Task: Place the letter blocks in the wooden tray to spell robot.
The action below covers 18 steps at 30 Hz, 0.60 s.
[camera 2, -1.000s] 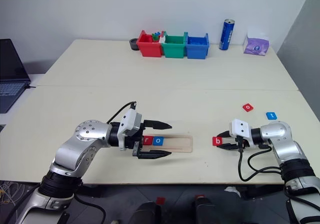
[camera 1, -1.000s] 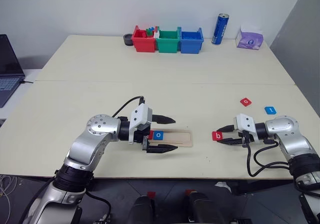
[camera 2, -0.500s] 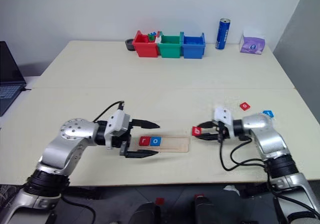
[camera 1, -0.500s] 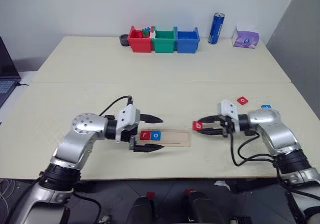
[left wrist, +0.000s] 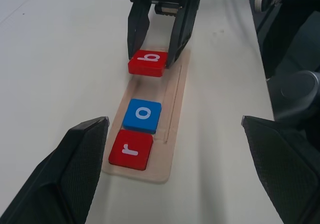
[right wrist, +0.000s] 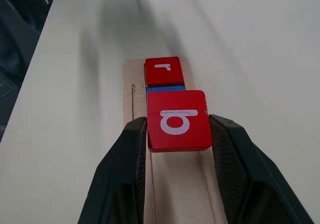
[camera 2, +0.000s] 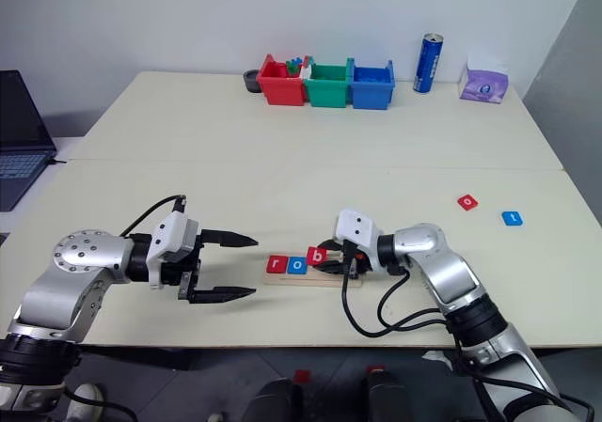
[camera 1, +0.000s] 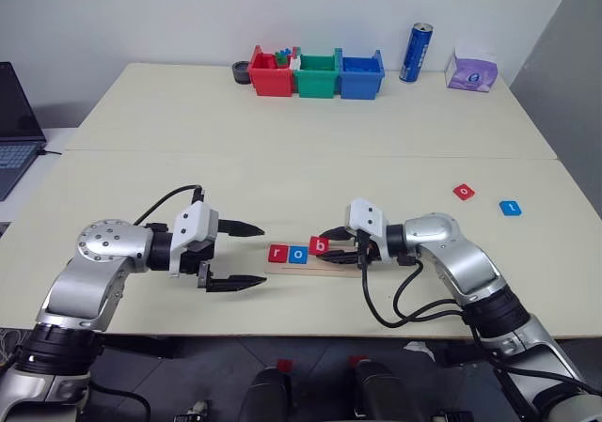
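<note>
1. Pale worktop [camera 1: 310, 159] fills my view, with a grey-white wall behind it and a laptop [camera 1: 17, 126] past its left edge.
2. Along the far edge I see a red bin [camera 1: 268, 76] holding small colourful pieces, then a green bin [camera 1: 316, 75] and a blue bin [camera 1: 359, 75] whose insides I cannot make out; a blue can [camera 1: 414, 54] and a purple tissue pack [camera 1: 470, 70] stand to their right.
3. Broad bare surface lies between those bins and the wooden tray [left wrist: 175, 92], which sits near the front edge.
4. Inside the tray, a red "r" block [left wrist: 131, 149] and a blue "o" block [left wrist: 143, 115] lie side by side.
5. My right gripper [left wrist: 159, 39] has its jaws clamped on a red "b" block [right wrist: 177, 119], held over the tray just beside the "o".
6. My left gripper [camera 1: 246, 256] hovers left of the tray, jaws wide and holding nothing.
7. Well apart to the right, a second red block [camera 1: 463, 193] and a second blue block [camera 1: 509, 208] lie on the worktop.
</note>
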{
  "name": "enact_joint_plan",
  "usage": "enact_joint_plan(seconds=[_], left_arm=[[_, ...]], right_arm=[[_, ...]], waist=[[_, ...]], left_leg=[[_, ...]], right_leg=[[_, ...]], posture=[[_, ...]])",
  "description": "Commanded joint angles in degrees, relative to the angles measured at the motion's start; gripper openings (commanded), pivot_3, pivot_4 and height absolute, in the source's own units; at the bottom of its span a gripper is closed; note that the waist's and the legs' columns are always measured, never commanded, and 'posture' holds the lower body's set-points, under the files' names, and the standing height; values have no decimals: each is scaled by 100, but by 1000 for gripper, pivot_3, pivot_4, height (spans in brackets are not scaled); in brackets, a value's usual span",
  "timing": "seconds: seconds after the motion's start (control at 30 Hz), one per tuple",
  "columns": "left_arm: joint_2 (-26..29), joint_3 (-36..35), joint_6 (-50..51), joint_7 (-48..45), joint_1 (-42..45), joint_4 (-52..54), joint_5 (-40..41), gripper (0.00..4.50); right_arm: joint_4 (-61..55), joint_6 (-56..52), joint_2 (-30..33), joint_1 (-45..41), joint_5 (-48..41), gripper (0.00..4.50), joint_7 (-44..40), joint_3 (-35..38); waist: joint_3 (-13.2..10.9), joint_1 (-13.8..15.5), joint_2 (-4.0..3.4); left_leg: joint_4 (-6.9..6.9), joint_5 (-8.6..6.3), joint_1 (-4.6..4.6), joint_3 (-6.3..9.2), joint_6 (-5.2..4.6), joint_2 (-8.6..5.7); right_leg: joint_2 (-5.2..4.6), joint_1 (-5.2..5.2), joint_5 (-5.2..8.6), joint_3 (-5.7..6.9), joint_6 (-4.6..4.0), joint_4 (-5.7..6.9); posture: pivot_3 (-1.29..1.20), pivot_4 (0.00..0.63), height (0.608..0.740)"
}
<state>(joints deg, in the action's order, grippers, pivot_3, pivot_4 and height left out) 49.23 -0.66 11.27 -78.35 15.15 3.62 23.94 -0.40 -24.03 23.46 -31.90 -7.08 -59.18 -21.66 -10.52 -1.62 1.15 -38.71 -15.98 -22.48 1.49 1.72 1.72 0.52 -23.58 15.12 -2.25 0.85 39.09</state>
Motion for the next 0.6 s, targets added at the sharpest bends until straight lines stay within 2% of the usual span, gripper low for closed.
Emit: enact_joint_plan(seconds=[0.03, 0.6], left_arm=[[40, -117, 23, 10, 57, 110, 85, 4500], [-87, 30, 139, 71, 294, 170, 39, 4500]], right_arm=[[61, 60, -40, -68, 136, 1465, 169, -13], [184, 17, -95, -126, 326, 1465, 156, -212]], waist=[[0, 1, 0], [0, -5, 0]], left_leg=[[0, 0, 0, 0, 0, 0], [0, 0, -1, -3, 0, -1]], right_leg=[[0, 0, 0, 1, 0, 0], [0, -1, 0, -1, 0, -1]], posture=[[0, 150, 740], [0, 150, 740]])
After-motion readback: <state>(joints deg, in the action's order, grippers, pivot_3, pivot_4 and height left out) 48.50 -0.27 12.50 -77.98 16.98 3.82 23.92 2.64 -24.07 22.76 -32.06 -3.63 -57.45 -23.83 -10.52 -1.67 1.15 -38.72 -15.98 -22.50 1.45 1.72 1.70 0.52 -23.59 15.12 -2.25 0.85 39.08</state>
